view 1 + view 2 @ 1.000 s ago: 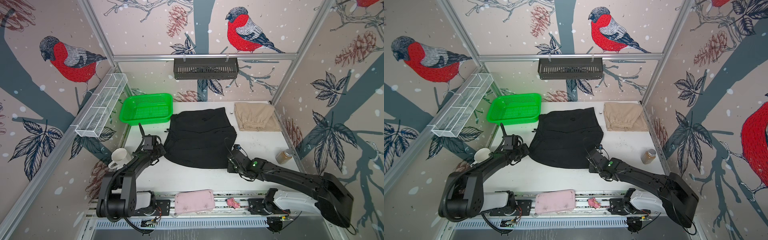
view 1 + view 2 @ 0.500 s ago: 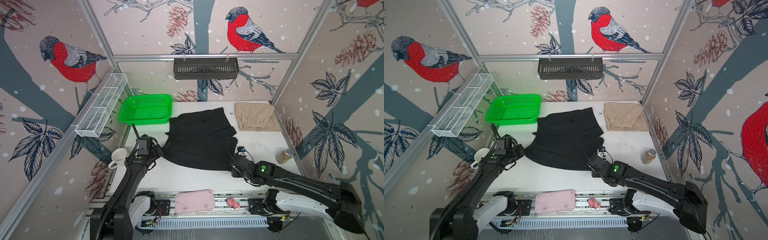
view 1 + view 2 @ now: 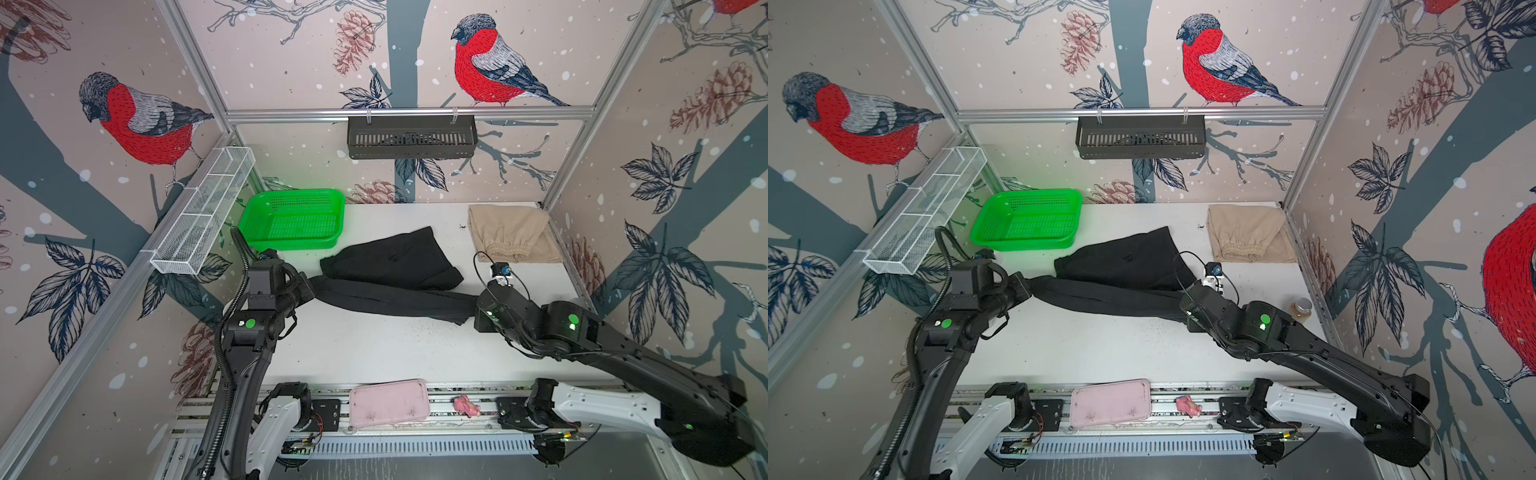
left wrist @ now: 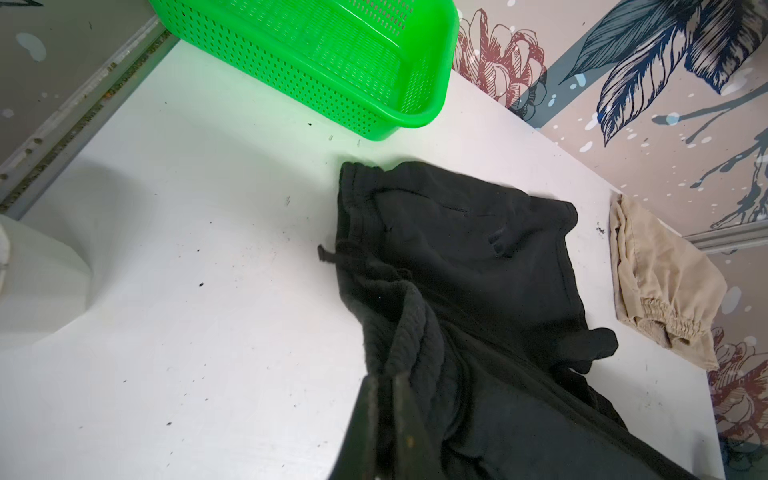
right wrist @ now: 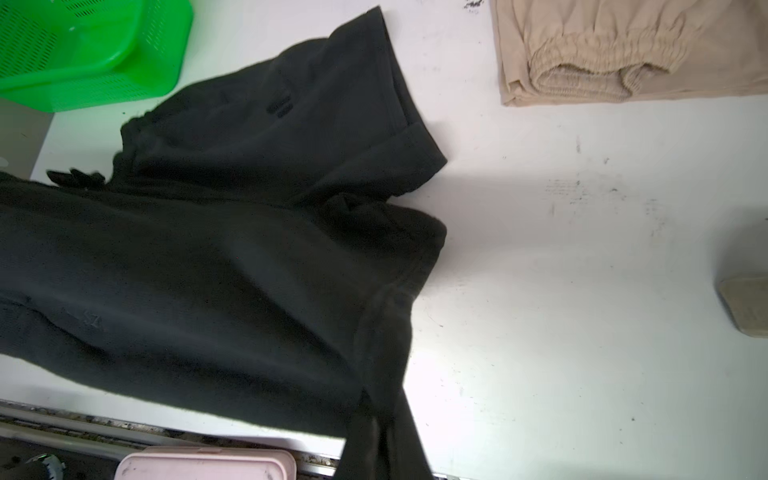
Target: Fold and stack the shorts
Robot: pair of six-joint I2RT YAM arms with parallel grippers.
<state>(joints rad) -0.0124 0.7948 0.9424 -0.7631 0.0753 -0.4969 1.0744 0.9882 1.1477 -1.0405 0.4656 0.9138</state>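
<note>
Black shorts (image 3: 399,286), one pair, held at two corners above the white table (image 3: 374,353); beige shorts (image 3: 513,232), one pair, folded at the far right corner.

Black pair: near edge stretched in a taut band between the two arms, far part draped on the table just in front of the green basket (image 3: 293,220). Left gripper (image 3: 309,289) closed tight on the ribbed waistband end, its fingers (image 4: 374,419) pinching the cloth in the left wrist view. Right gripper (image 3: 478,309) closed tight on the hem end, cloth bunched between its fingers (image 5: 399,432) in the right wrist view. Beige pair: lying flat, gathered waistband facing the near side, well apart from the black pair, touched by neither arm. Other items: pink tray (image 3: 388,403) and small pink rag (image 3: 466,406) on the front rail; small jar (image 3: 1301,309) by the right wall.
</note>
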